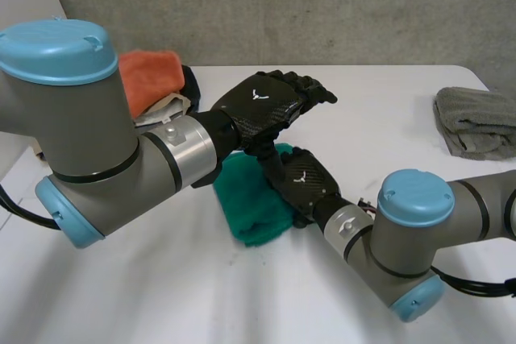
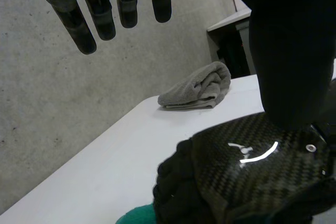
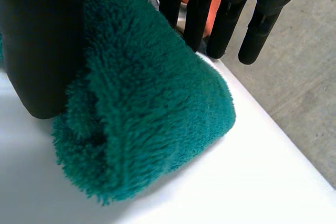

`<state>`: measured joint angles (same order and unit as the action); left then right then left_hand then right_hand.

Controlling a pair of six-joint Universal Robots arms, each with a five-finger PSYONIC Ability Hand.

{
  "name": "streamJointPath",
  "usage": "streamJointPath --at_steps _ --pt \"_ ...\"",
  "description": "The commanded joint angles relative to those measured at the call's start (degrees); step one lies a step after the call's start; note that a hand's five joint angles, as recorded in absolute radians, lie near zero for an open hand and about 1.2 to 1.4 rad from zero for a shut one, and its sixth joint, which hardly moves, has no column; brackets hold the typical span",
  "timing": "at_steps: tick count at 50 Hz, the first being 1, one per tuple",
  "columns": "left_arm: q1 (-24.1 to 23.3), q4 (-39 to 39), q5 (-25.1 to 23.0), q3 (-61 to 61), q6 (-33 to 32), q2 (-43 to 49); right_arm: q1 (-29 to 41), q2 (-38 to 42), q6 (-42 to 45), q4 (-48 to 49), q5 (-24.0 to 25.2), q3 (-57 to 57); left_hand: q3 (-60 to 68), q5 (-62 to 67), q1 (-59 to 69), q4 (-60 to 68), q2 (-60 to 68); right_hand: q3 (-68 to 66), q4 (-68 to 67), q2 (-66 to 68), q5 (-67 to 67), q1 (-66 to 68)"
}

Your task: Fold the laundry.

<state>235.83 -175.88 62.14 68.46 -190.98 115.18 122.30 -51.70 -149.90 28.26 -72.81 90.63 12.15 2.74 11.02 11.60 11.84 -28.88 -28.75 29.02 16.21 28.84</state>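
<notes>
— What is on the white table (image 1: pixel 403 86) from where you stand?
— 2 arms reach over it. The left arm (image 1: pixel 89 134) comes in from the left edge and the right arm (image 1: pixel 419 231) from the near right corner. Both point toward the middle of the tabletop.
— And the laundry?
— A teal towel (image 1: pixel 250 211) lies folded into a thick bundle around the middle of the tabletop. A grey towel (image 1: pixel 476 122) sits crumpled at the right edge, toward the far right corner. An orange cloth (image 1: pixel 149 78) tops a small pile at the far left corner.
— Which hand is at the teal towel?
— The right hand (image 1: pixel 305 181). It is turned on its side beside the bundle, its fingers (image 3: pixel 226 14) are straight and reach past the fluffy cloth, and its thumb stands against the bundle's side.
— So is it gripping?
— No, nothing is curled round the cloth, and the hand is still mostly open beside it.
— And the left hand (image 1: pixel 262 106)?
— It is lifted above the right hand and holds nothing. Its fingers (image 2: pixel 105 9) are stretched out straight and apart, pointing toward the grey towel (image 2: pixel 197 92).
</notes>
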Motion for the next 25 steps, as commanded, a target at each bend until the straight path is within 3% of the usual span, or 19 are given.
streamJointPath --at_steps 1,4,11,16,25 --pt "0.07 0.01 0.00 0.01 0.00 -0.13 0.04 1.51 0.05 -0.40 -0.05 -3.08 0.92 0.33 2.05 1.47 1.24 -1.22 -1.35 1.08 3.89 1.25" --pt "0.07 0.01 0.00 0.09 0.00 -0.13 0.04 2.39 0.05 -0.40 0.13 -3.88 0.75 0.17 1.88 1.31 1.07 -3.40 -3.53 3.26 6.07 3.43" --pt "0.16 0.01 0.00 0.09 0.00 -0.13 0.04 3.10 -0.21 -0.31 0.30 -6.60 0.75 0.16 1.88 1.31 1.07 -51.09 -51.21 50.94 53.75 51.12" --pt "0.95 0.01 0.00 -0.17 0.00 -0.31 -0.22 1.52 -1.18 -0.13 0.04 -8.79 0.58 0.00 1.71 1.14 0.90 -51.12 -51.25 50.98 53.79 51.16" --pt "2.18 -3.06 2.45 -0.79 0.44 -3.20 -9.61 -2.43 -3.11 0.04 0.39 -17.75 0.58 0.00 1.71 1.14 0.90 -51.12 -51.25 50.98 53.79 51.16"
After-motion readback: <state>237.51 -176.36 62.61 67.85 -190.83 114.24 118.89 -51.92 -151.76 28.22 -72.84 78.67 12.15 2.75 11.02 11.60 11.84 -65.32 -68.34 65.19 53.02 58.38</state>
